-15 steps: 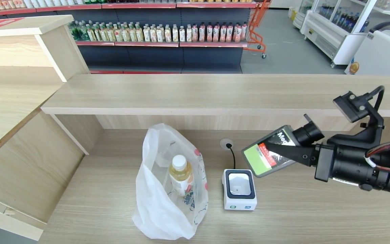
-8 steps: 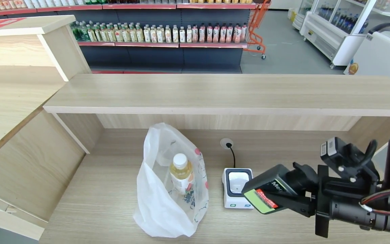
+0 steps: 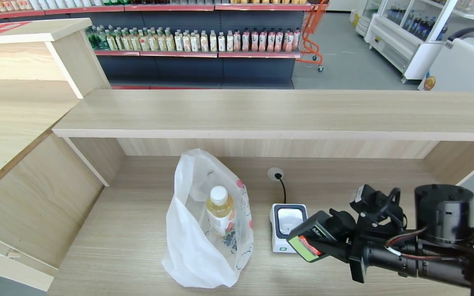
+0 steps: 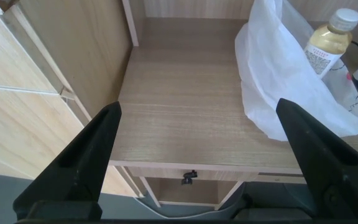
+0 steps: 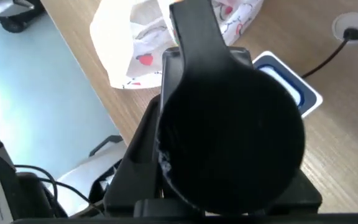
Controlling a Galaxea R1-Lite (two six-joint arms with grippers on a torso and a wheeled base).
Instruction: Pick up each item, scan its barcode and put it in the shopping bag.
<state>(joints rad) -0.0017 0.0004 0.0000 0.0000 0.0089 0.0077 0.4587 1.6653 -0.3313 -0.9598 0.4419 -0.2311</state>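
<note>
- Your right gripper [image 3: 331,237] is clamped on the packet [image 3: 306,246], at the scanner's [image 3: 288,222] 4 o'clock.
- Tilt the packet so its code side, probably underneath, squarely faces that scanner.
- Your left gripper [image 4: 199,109] has its fingers apart; the bag [image 3: 196,246] sits at the scanner's 9 o'clock.

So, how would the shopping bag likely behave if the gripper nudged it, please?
Probably floppy: the shopping bag is thin, crumpled film. It likely slides or sags rather than resists, though the upright bottle inside may tip.
</note>
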